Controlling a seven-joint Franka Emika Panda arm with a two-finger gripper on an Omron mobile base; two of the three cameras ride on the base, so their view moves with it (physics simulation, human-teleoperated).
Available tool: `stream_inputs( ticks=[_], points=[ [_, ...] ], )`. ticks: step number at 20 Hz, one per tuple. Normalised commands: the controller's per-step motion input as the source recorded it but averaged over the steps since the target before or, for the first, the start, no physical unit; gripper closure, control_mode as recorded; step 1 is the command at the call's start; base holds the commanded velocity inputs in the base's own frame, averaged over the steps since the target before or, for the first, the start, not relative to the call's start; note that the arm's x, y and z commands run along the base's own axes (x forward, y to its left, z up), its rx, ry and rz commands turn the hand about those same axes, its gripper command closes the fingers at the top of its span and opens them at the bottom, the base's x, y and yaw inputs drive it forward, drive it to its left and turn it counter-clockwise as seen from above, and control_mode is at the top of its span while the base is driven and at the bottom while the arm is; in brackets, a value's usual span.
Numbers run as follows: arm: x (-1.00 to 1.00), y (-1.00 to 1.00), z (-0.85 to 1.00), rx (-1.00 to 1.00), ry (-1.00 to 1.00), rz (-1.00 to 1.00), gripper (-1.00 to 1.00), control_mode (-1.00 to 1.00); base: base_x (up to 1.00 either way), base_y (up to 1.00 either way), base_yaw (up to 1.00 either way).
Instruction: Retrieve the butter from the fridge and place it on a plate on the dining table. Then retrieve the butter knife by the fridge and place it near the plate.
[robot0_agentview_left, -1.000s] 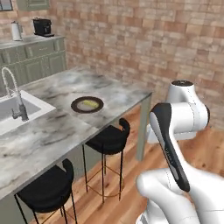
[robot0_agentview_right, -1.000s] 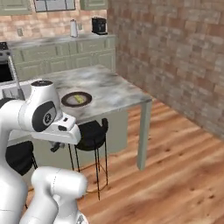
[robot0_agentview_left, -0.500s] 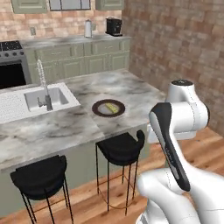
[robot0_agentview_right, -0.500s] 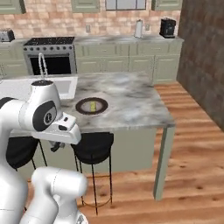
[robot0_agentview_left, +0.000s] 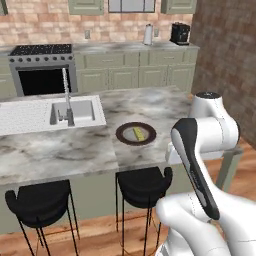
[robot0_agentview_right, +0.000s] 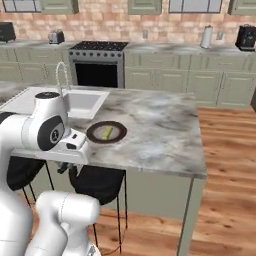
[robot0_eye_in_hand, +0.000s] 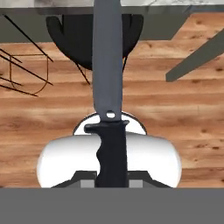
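One butter knife (robot0_eye_in_hand: 108, 100) fills the middle of my hand view, its black handle running down between my fingers and its grey blade pointing up toward the edge of the dining table (robot0_eye_in_hand: 131, 3), so my gripper (robot0_eye_in_hand: 111, 177) is closed on it. Below it I see wooden floor and a black stool (robot0_eye_in_hand: 72, 37) under the table edge. From the base cameras, the butter (robot0_agentview_left: 138, 133) lies on the plate (robot0_agentview_left: 125, 136), which sits on the dining table's marbled top (robot0_agentview_left: 75, 150), near the front edge and just right of the inset sink (robot0_agentview_left: 77, 111). My arm is folded low in front of the table, beside the stools. The right base view shows the same plate (robot0_agentview_right: 95, 135) with the butter (robot0_agentview_right: 107, 132) on it.
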Motion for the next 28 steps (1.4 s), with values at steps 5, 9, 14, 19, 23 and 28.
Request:
stream_inputs(
  ticks=[5,9,14,19,23,28],
  points=[
    [0.00,0.00,0.00,0.00,0.00,0.00,1.00,1.00,0.86,-0.43,-0.05],
    [0.00,0.00,0.00,0.00,0.00,0.00,1.00,1.00,0.62,-0.36,-0.29],
    [0.00,0.00,0.00,0.00,0.00,0.00,1.00,1.00,0.37,-0.26,-0.30],
    [0.00,0.00,0.00,0.00,0.00,0.00,1.00,1.00,0.02,-0.25,-0.17],
    [0.00,0.00,0.00,0.00,0.00,0.00,1.00,1.00,-0.45,-0.03,0.00],
    [0.00,0.00,0.00,0.00,0.00,0.00,1.00,1.00,-0.08,-0.08,0.00]
  ],
)
